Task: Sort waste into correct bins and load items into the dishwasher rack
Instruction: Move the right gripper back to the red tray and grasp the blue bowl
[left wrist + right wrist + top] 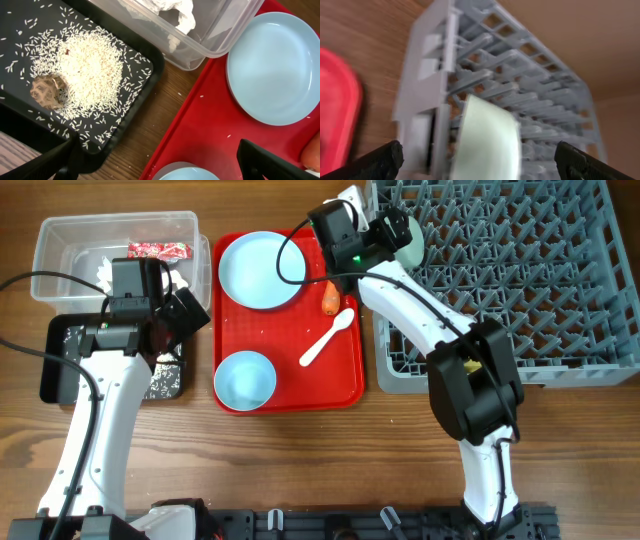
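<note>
Meanwhile, at upper centre of the overhead view, the right hand (479,152) spreads open around a pale green bowl (487,135) propped between dishwasher rack (520,270) pegs, and is on the move; the left hand (157,150), open and empty, hovers by the black tray (152,67)
</note>
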Available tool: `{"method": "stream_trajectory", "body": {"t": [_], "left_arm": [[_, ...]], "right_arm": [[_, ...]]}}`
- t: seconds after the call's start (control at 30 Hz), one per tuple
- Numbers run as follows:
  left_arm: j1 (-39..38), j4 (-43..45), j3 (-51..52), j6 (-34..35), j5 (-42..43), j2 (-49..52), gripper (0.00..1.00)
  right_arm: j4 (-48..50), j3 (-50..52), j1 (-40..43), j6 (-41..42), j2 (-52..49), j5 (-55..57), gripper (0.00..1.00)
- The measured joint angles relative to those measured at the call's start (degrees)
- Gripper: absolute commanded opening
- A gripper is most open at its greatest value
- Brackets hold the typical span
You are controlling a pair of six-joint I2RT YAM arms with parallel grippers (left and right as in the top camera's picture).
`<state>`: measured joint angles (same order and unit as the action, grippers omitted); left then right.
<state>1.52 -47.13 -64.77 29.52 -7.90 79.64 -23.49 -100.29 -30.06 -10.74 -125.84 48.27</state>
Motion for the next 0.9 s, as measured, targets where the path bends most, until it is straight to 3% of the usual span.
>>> {"method": "stream_trajectory", "body": {"t": [0.13,0.27,0.4,0.57,0.73,0.83,0.87,0.9], "left_arm": [[0.0,-0.07,0.0,0.0,0.02,0.0,1.0],[0.0,0.0,0.0,0.0,0.0,0.0,1.0],[0.0,0.0,0.0,0.0,0.0,0.0,1.0],[0.0,0.0,0.0,0.0,-0.02,0.0,1.0],[0.0,0.0,0.0,0.0,-0.02,0.0,1.0],[0.0,0.0,0.0,0.0,0.0,0.0,1.0],[0.0,-0.02,0.0,0.0,0.0,0.0,1.0],[0.0,0.0,0.0,0.0,0.0,0.0,1.0]], "right_arm": [[-10.01,0.09,0.15,2.62,7.91,-13.57,1.0],[-23.89,-0.02,0.2,3.69,20.68,-37.83,1.0],[-32.33,-0.13,0.15,4.96,22.53,-58.58,0.99],[-32.76,6.1,0.15,19.28,22.45,-70.51,0.96],[-27.34,14.93,-3.58,28.13,21.9,-73.46,0.9],[-22.67,18.82,-8.15,34.29,21.9,-73.26,0.79],[-21.84,20.13,-9.25,36.11,21.9,-72.59,0.72],[-19.58,22.25,-10.64,38.21,21.9,-71.78,0.56]]}}
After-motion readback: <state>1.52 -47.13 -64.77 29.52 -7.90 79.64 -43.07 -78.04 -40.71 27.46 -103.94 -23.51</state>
